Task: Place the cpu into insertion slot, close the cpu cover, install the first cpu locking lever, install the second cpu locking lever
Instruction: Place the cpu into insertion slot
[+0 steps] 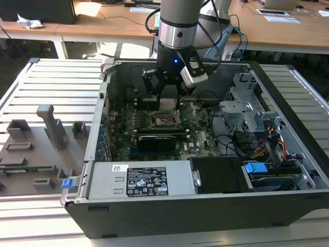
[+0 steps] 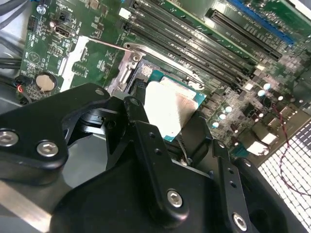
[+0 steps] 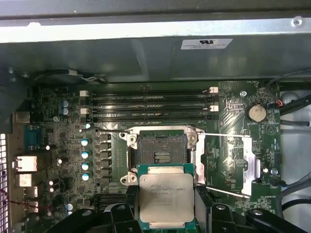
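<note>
**Second wrist view.** Nearest the lens is the black linkage of the end effector (image 2: pixel 167 116). Its two fingers are clamped on opposite edges of the cpu (image 2: pixel 170 104). The cpu is a flat square chip with a dull silver metal top on a green base. Behind it lies the green motherboard (image 2: pixel 58 19). The cpu cover (image 2: pixel 70 65), a thin silver frame plate, is swung open to one side of the socket.

**First wrist view.** The cpu (image 3: pixel 166 196) is held between the fingers, clear of the board and not seated. Beyond it is the insertion slot (image 3: pixel 162 150), a square black socket in a metal surround. Its recessed centre is exposed, with a patch of contacts. The cpu cover (image 3: pixel 249 162) lies open beside the slot. Two locking levers (image 3: pixel 223 135), thin metal rods, lie swung out from the socket. Four long memory slots (image 3: pixel 148 104) run between the socket and the case wall.

**Exterior view.**
- The computer case (image 1: pixel 97 134) lies open on a slatted metal worktop (image 1: pixel 56 77).
- The case holds the motherboard, a power supply (image 1: pixel 139 180) at the near edge and a long black card (image 1: pixel 159 140).
- It also holds a drive cage (image 1: pixel 244 103) and cables (image 1: pixel 262 144), both at the exterior view's right.
- The end effector (image 1: pixel 167 100) reaches down into the case, holding the cpu (image 1: pixel 166 104) just above the insertion slot (image 1: pixel 165 121).
- Grey fixtures (image 1: pixel 51 123) stand on the worktop at the exterior view's left.
</note>
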Controlling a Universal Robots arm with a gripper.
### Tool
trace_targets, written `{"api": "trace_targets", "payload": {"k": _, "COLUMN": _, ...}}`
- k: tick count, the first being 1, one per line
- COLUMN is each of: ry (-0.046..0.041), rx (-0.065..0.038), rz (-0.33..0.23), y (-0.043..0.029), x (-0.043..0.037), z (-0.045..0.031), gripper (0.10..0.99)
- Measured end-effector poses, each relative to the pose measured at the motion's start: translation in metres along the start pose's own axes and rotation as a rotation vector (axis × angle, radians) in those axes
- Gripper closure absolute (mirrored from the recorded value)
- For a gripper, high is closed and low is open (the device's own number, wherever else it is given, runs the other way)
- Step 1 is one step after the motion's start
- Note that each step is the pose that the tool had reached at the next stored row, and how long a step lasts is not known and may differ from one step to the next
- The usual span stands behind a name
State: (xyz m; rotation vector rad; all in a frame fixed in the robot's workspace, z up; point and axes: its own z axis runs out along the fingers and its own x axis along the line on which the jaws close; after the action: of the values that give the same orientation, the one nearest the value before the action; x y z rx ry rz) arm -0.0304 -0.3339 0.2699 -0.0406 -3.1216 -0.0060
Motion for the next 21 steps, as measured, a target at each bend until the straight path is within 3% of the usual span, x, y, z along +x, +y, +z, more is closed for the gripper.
{"api": "trace_targets", "payload": {"k": 8, "ry": 0.0024, "rx": 0.0, "rz": 0.0, "y": 0.0052, "x": -0.0045, "z": 0.0098, "gripper": 0.545}}
{"api": "trace_targets", "payload": {"k": 21, "ry": 0.0023, "rx": 0.0, "rz": 0.022, "y": 0.0052, "x": -0.0045, "z": 0.0102, "gripper": 0.545}}
